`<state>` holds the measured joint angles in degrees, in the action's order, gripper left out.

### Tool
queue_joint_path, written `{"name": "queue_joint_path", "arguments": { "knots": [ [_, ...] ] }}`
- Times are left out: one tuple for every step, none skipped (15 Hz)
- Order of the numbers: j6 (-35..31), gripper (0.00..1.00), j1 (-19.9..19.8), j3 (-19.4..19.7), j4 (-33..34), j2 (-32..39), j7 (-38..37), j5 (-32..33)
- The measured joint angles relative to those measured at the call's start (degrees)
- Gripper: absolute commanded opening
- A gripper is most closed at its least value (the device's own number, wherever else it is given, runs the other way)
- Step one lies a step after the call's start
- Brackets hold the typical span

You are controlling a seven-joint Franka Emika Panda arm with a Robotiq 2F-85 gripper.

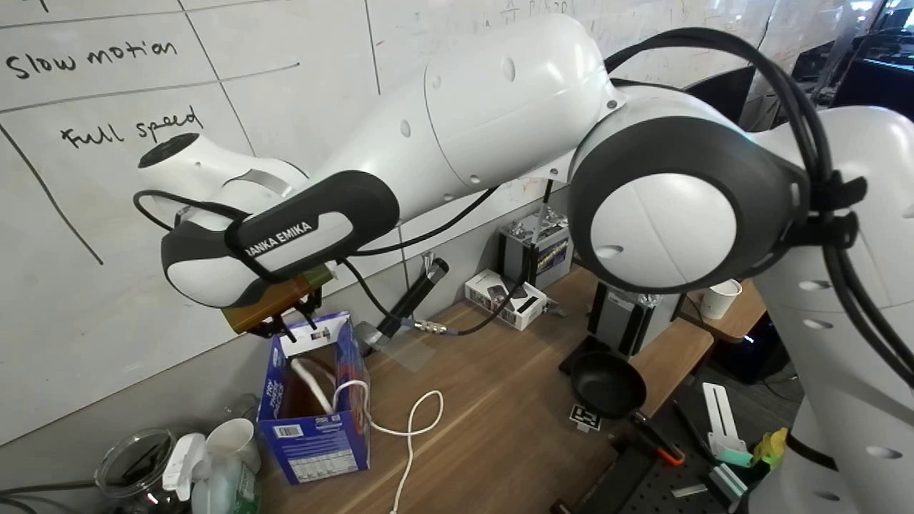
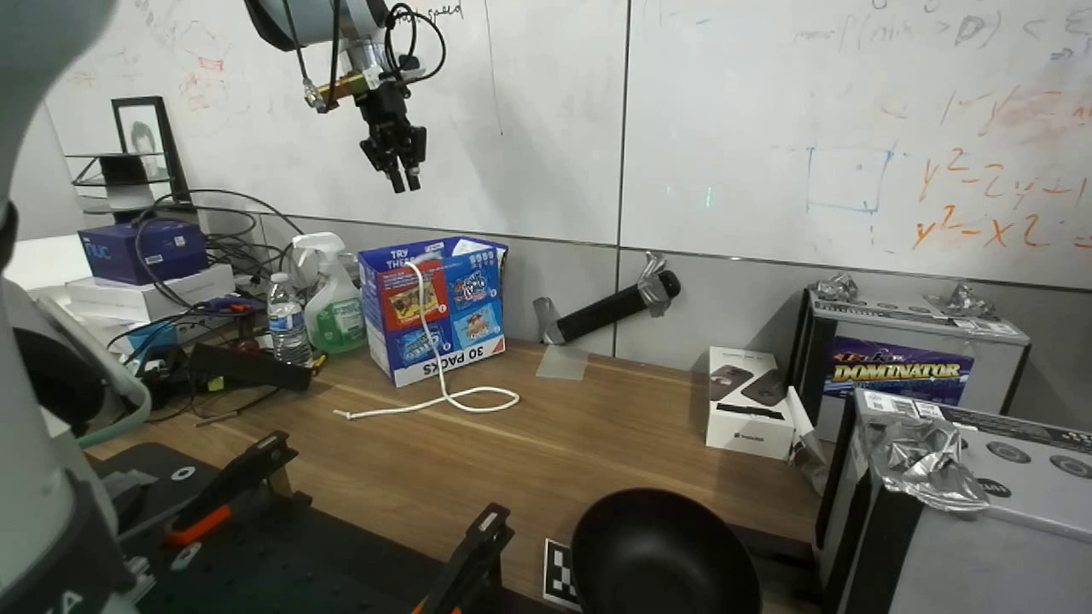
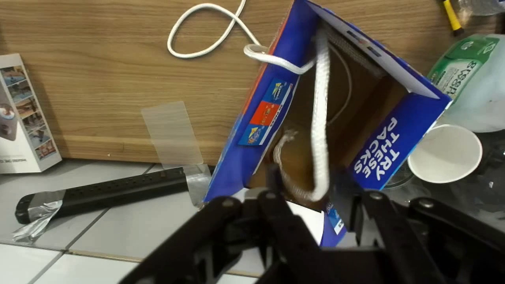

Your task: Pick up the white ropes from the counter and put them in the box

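Observation:
The blue box stands on the brown wooden counter (image 1: 493, 385), against the wall, with its top open; it shows in both exterior views (image 1: 318, 435) (image 2: 456, 333) and the wrist view (image 3: 234, 169). White rope lies inside the box, with a thick length (image 3: 320, 114) and a curved frayed end. A white length passes over the box wall and loops on the counter, seen in both exterior views (image 1: 409, 457) (image 2: 424, 311). My gripper (image 2: 405, 182) is above the box; in the wrist view (image 3: 309, 175) its fingers are apart with nothing held between them.
A spray bottle (image 2: 337, 307) and a white cup (image 3: 446, 154) stand beside the box. A black power strip (image 2: 610, 311) is taped at the wall. A white phone box (image 2: 749, 401), batteries (image 2: 904, 358) and a black pan (image 2: 665, 554) stand farther along.

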<state>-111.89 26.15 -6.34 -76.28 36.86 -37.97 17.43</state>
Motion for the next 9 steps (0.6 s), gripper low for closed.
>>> {"name": "queue_joint_path", "arguments": {
  "knots": [
    [0.0, 0.78, -0.1, 0.1, 0.0, 0.0, 0.4, -0.2],
    [0.0, 0.86, -0.4, 0.0, -0.1, -0.1, 0.8, -0.3],
    [0.1, 0.93, -0.7, -0.1, -0.4, -0.4, 1.4, -0.3],
    [0.1, 0.99, -1.1, -0.2, -1.1, -1.0, 2.1, -0.3],
    [0.1, 1.0, -1.5, -0.3, -2.1, -2.0, 3.1, -0.3],
    [0.1, 1.0, -2.2, -0.5, -3.7, -3.3, 4.5, -0.5],
    [0.1, 1.0, -3.0, -0.8, -5.7, -5.1, 6.2, -0.7],
    [0.1, 1.0, -3.9, -1.1, -8.1, -7.3, 8.2, -1.0],
    [0.2, 1.0, -4.8, -1.2, -10.7, -9.6, 10.6, -1.8]
  ]
}}
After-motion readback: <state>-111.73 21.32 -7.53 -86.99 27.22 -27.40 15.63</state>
